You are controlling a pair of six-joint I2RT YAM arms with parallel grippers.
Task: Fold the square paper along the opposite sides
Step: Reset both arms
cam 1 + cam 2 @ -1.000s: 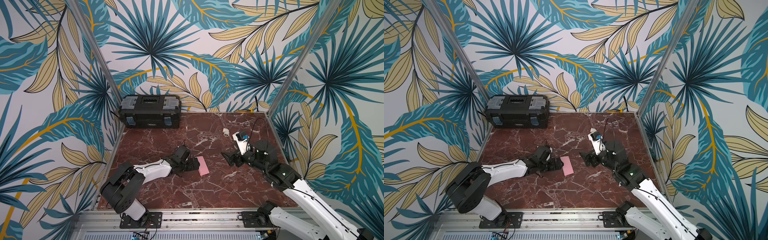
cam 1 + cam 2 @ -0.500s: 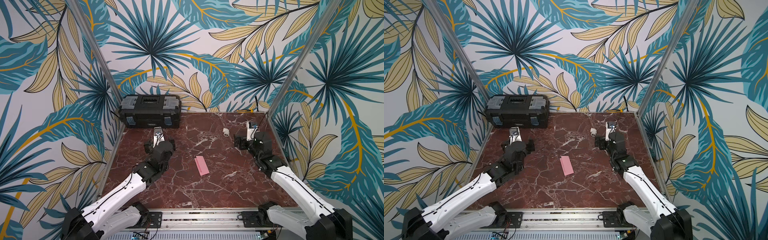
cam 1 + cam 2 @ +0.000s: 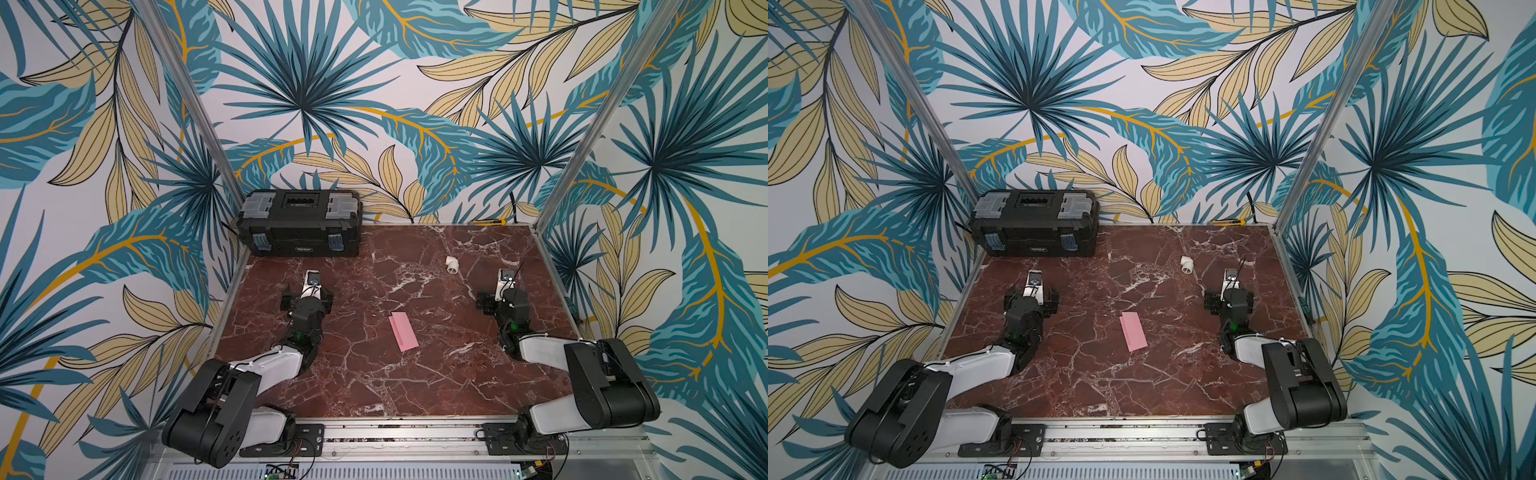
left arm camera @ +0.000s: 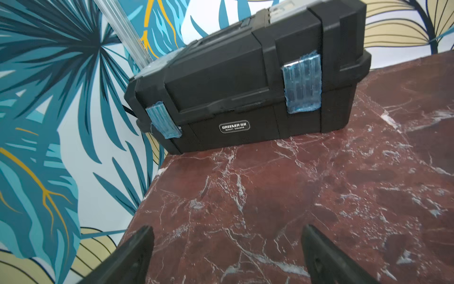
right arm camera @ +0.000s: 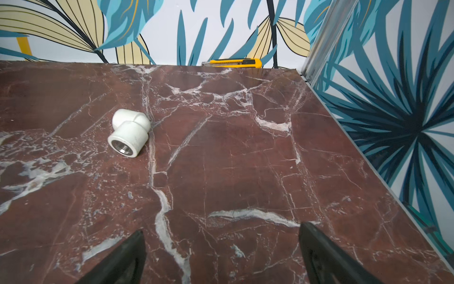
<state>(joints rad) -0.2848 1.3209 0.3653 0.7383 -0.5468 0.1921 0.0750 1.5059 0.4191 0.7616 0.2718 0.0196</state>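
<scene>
Vs a second ago: left arm (image 3: 270, 365) was down at the square paper's (image 3: 403, 332) left edge and right arm (image 3: 540, 349) was reaching in toward the centre. Both are now pulled back to their own sides, wrists pointing at the back wall. Paper has not shifted.

Left jaws are spread wide with nothing between them, over bare worktop (image 3: 395, 386) and facing the black toolbox (image 4: 245, 86). Right jaws are also spread wide and empty, with the white pipe elbow (image 5: 129, 132) ahead and the yellow utility knife (image 5: 233, 62) at the back edge.

In both top views the paper (image 3: 1133, 332) lies flat mid-worktop between the arms, well apart from both. It is light pink and reads as a narrow folded strip. Its long axis is slightly skewed, and a faint lengthwise line runs along it.
</scene>
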